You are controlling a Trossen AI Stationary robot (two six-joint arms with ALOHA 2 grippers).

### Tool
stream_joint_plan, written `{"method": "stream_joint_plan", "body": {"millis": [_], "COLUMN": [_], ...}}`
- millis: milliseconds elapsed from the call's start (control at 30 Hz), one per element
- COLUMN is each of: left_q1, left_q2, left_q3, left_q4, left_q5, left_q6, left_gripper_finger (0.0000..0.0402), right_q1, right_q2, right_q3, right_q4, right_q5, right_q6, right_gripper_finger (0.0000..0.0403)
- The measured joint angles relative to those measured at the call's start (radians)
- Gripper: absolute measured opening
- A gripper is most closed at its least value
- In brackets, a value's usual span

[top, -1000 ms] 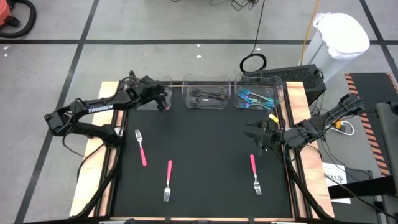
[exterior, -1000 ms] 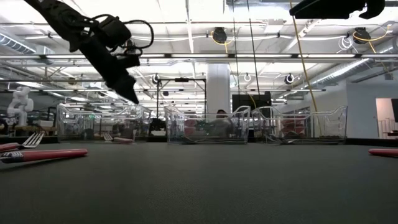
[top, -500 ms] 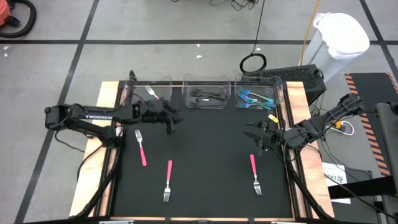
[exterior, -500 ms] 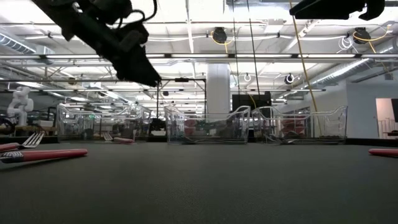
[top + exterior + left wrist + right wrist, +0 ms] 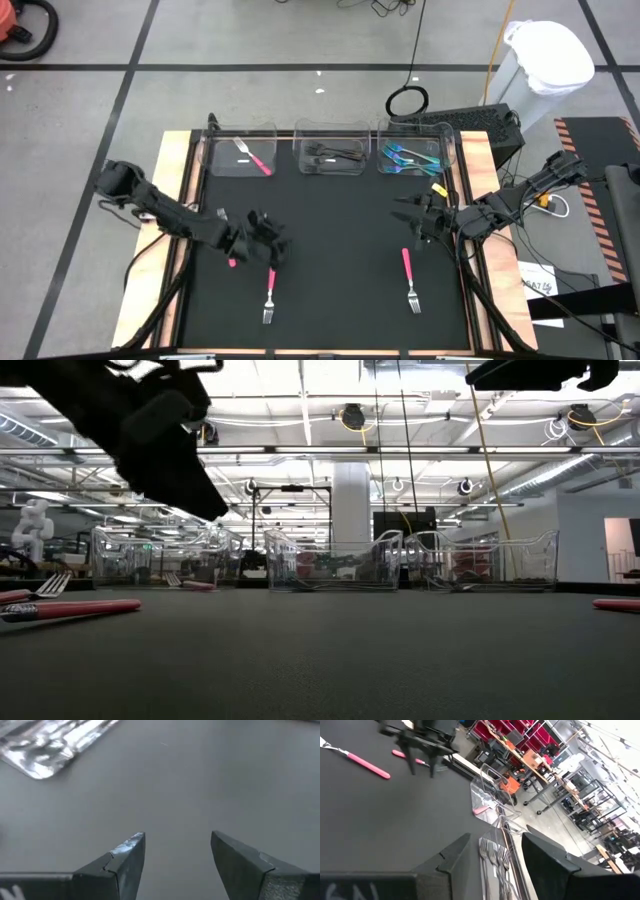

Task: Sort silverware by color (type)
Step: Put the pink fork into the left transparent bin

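Observation:
Three pink-handled forks lie flat on the black mat: one (image 5: 270,288) near the middle, one (image 5: 408,274) to the right, and one (image 5: 231,261) partly under my left arm. A fourth pink fork (image 5: 250,157) lies in the left clear bin (image 5: 212,160). Black pieces (image 5: 335,155) fill the middle bin and teal ones (image 5: 408,156) the right bin. My left gripper (image 5: 270,250) hovers open over the mat between the two left forks; a clear bin's shiny corner shows ahead of its gripper (image 5: 177,840). My right gripper (image 5: 407,217) waits open (image 5: 496,840) by the right edge.
The three clear bins stand in a row along the far edge (image 5: 330,560). Bare mat (image 5: 340,240) spreads between the two arms. In the low view my left arm (image 5: 150,440) hangs above the left forks (image 5: 70,608). Cables and a monitor lie off the table's right side.
My left arm has left the left bin at the far edge and swung toward the near edge and the table's middle. It now hangs low over the mat by the two left forks. With the arm gone, a pink fork shows in the left bin.

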Motion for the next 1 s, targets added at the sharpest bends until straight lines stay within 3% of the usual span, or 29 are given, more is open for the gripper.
{"method": "stream_joint_plan", "body": {"millis": [200,567,733,1000], "left_q1": [-0.091,-0.104,-0.095,-0.097], "left_q2": [0.142,0.334,0.363,0.382], "left_q3": [0.106,0.394,0.480,0.482], "left_q4": [-0.054,-0.498,-0.710,-0.731], "left_q5": [-0.020,0.075,0.183,0.371], "left_q6": [-0.119,-0.392,-0.654,-0.859], "left_gripper_finger": [0.0226,0.0226,0.0226,0.0226], "right_q1": [0.000,0.000,0.000,0.000], "right_q2": [0.000,0.000,0.000,0.000], "right_q3": [0.000,0.000,0.000,0.000], "right_q4": [0.000,-0.010,-0.023,-0.030], "right_q5": [0.000,0.000,0.000,0.000], "right_q6": [0.025,0.041,0.046,0.051], "right_gripper_finger": [0.0169,0.0169,0.0169,0.0169]}}
